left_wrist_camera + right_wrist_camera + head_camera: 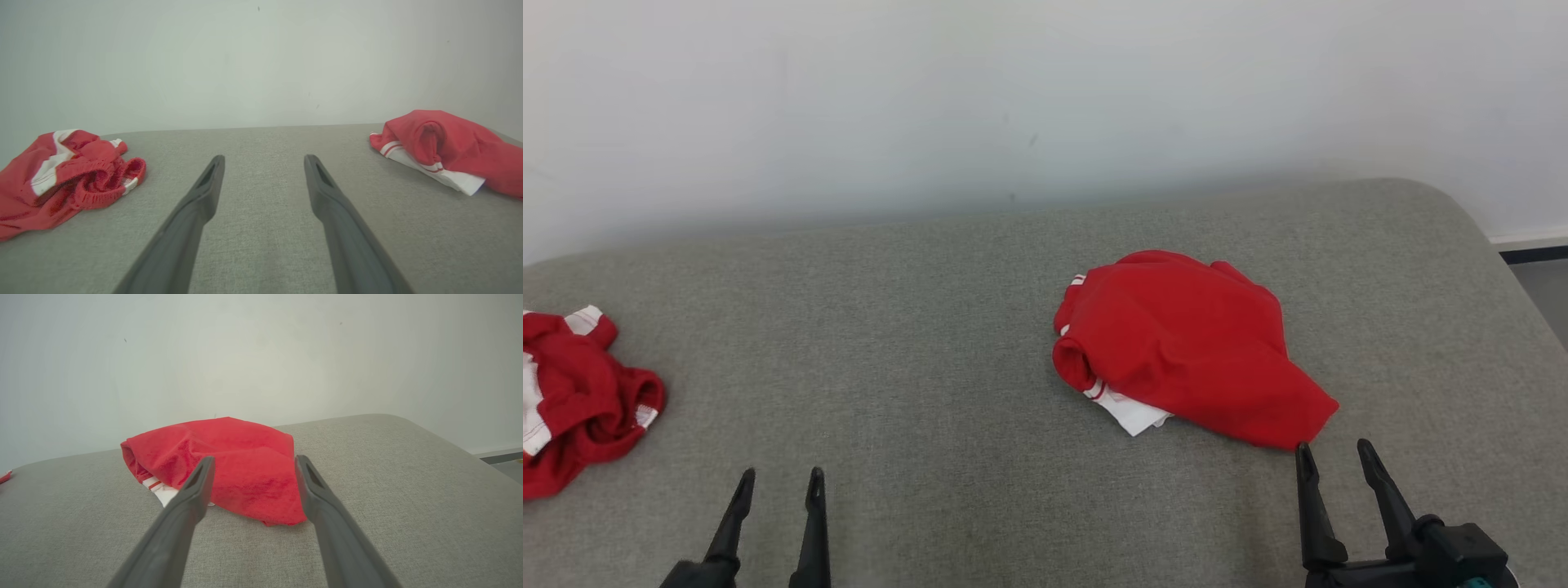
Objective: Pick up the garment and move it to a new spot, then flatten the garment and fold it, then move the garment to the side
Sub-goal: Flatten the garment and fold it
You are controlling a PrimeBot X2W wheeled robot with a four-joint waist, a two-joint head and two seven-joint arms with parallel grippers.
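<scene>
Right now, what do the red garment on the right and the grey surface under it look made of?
The red garment: probably a soft knit, fleece or terry-like, matte; a fuzzy nap shows up close. Its white trim looks smoother, with red stripes. The grey surface: woven upholstery fabric, matte, likely padded; fine heathered weave, rounded corner.

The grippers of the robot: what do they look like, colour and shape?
The left gripper and the right gripper each have two long, dark fingers tapering to pointed tips, with a slot near each tip. The right one's base is black with a teal spot.
</scene>
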